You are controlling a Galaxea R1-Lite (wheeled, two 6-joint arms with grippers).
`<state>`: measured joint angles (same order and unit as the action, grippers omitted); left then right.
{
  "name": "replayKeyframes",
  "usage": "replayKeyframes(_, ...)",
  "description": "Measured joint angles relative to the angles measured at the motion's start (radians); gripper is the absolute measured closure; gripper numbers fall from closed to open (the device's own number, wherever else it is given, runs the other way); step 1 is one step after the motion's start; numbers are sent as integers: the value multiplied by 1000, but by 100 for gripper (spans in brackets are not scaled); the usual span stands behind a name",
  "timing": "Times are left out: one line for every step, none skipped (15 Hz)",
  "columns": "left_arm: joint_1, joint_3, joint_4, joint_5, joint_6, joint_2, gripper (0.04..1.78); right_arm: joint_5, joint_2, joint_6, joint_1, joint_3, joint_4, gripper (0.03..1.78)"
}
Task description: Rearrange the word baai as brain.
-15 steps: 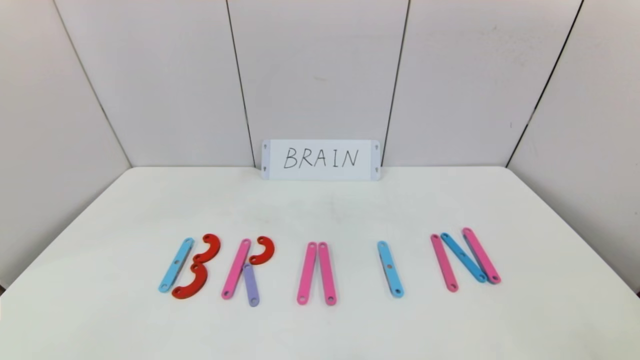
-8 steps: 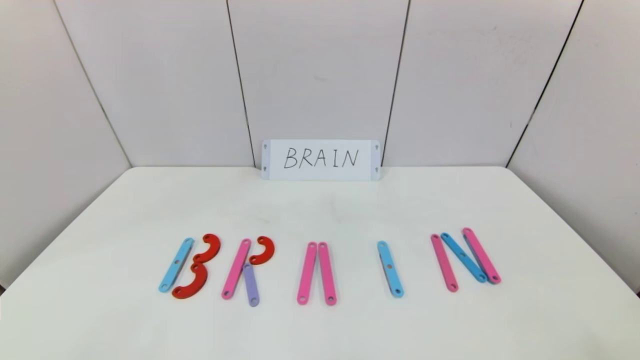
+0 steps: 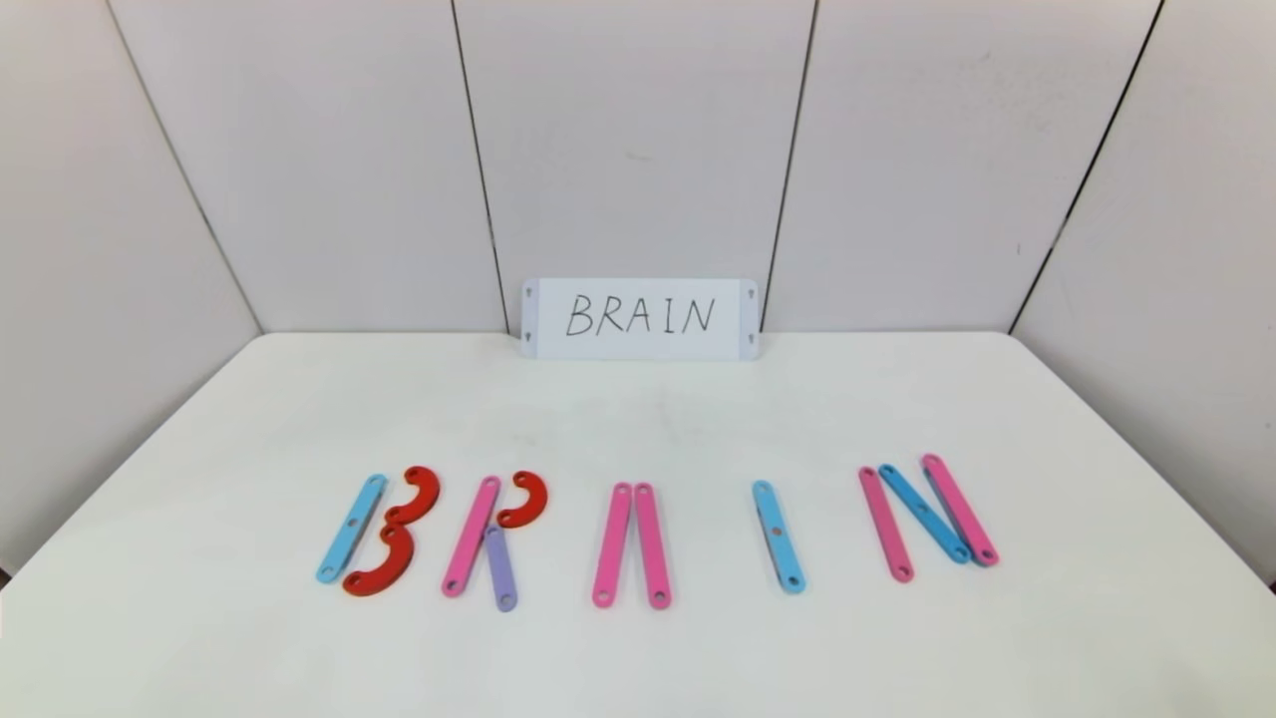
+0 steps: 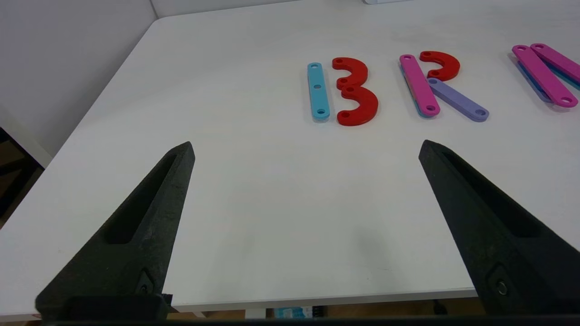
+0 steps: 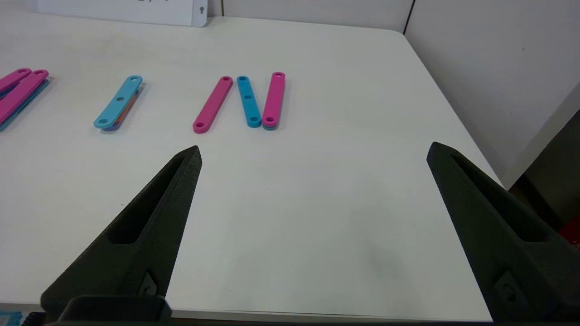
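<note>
Flat plastic letters lie in a row across the white table (image 3: 638, 419). From the left: a B of a blue bar (image 3: 351, 528) and two red curves (image 3: 384, 534); an R of a pink bar (image 3: 470, 536), a red curve (image 3: 525, 499) and a purple bar (image 3: 499, 568); two pink bars (image 3: 631, 544) for A; a blue I (image 3: 778, 536); an N (image 3: 927, 515) of pink, blue, pink. The word baai as such does not show. My left gripper (image 4: 306, 147) stands open over the near left edge, holding nothing. My right gripper (image 5: 312, 149) stands open over the near right edge, also holding nothing.
A white card (image 3: 639, 318) with handwritten BRAIN leans against the back wall. Grey wall panels close in the table at the back and sides. The table's near edge (image 4: 317, 301) lies just under the left gripper.
</note>
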<state>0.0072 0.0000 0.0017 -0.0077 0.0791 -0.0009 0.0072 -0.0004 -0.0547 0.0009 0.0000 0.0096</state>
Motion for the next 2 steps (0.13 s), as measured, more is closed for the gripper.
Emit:
replayKeyframes(0, 0, 0, -1, 0, 0, 8, 0, 0, 2, 0, 0, 0, 7)
replayKeyframes(0, 0, 3, -5, -4, 0, 8, -1, 0, 9, 0, 0, 0, 7)
